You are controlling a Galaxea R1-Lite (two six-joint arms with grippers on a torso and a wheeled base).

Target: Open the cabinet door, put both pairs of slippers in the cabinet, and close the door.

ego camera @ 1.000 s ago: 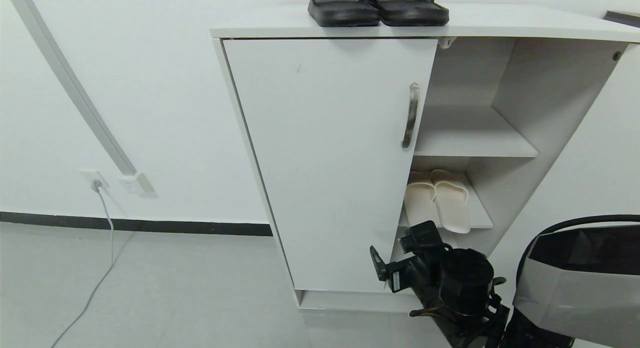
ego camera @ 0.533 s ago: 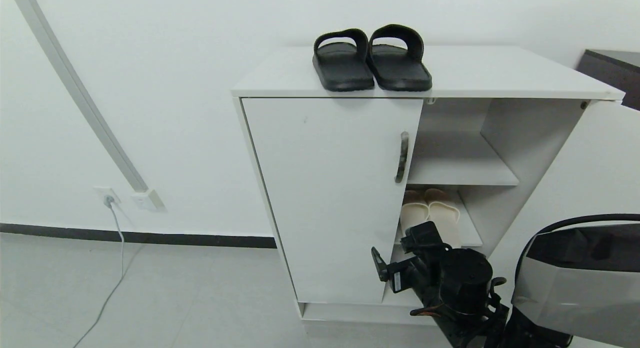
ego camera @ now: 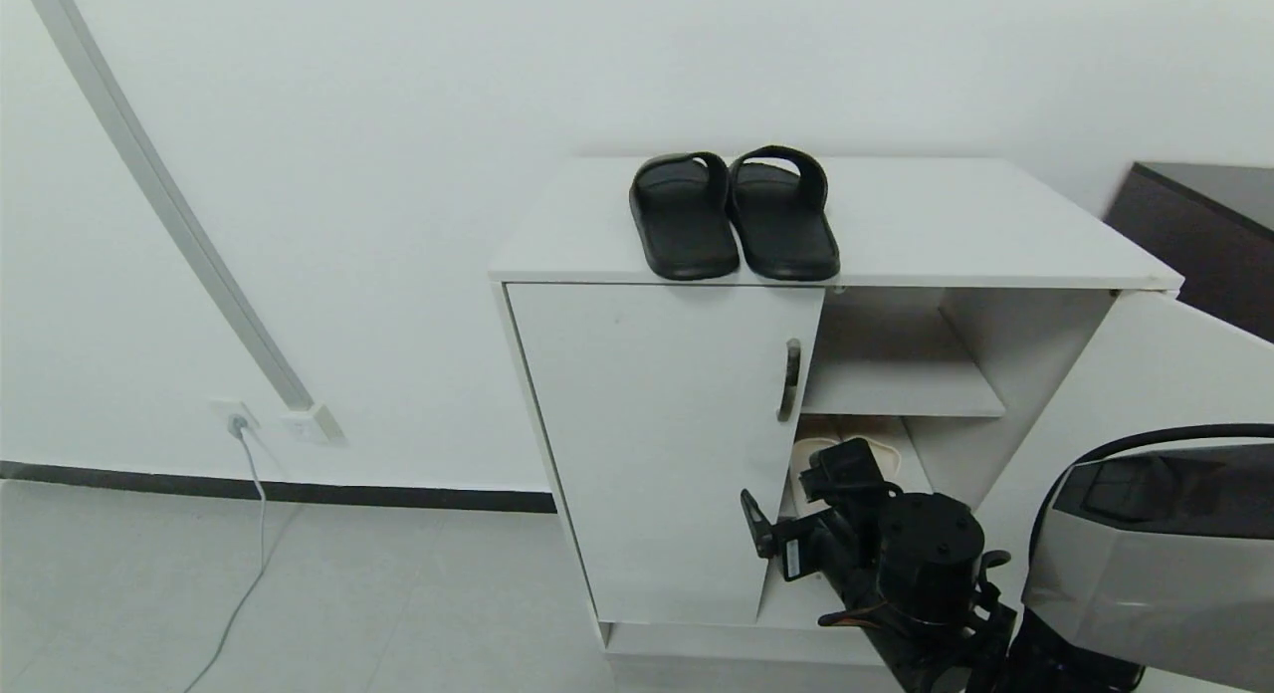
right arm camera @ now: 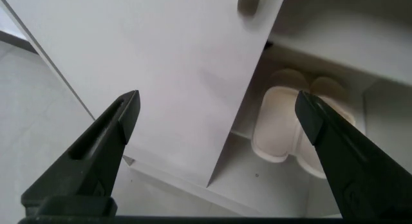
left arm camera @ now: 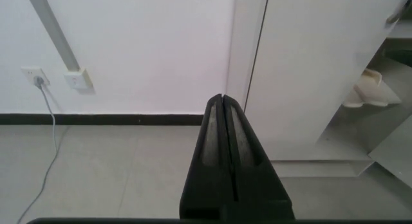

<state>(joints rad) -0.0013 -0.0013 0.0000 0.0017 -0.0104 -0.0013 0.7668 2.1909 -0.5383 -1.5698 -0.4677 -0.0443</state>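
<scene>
A pair of black slippers [ego camera: 734, 215] stands side by side on top of the white cabinet [ego camera: 946, 225]. Its left door [ego camera: 657, 444] is closed and its right door [ego camera: 1125, 374] hangs wide open. A pair of white slippers [ego camera: 878, 441] lies on the lower shelf, partly hidden by my right gripper [ego camera: 791, 494]. That gripper is open and empty, low in front of the shelf opening. In the right wrist view the right gripper [right arm camera: 217, 102] faces the white slippers [right arm camera: 290, 121] and the closed door's edge. My left gripper [left arm camera: 223, 121] is shut on nothing, low and left of the cabinet.
The closed door has a dark handle [ego camera: 789, 379]. A dark piece of furniture [ego camera: 1204, 235] stands right of the cabinet. A wall socket with a grey cable [ego camera: 236, 421] and a slanted cable duct [ego camera: 159, 195] are on the wall to the left. The upper shelf [ego camera: 896, 374] is bare.
The head camera has moved, so the cabinet looks lower and smaller and its whole top with the black slippers has come into view. The right gripper keeps its pose.
</scene>
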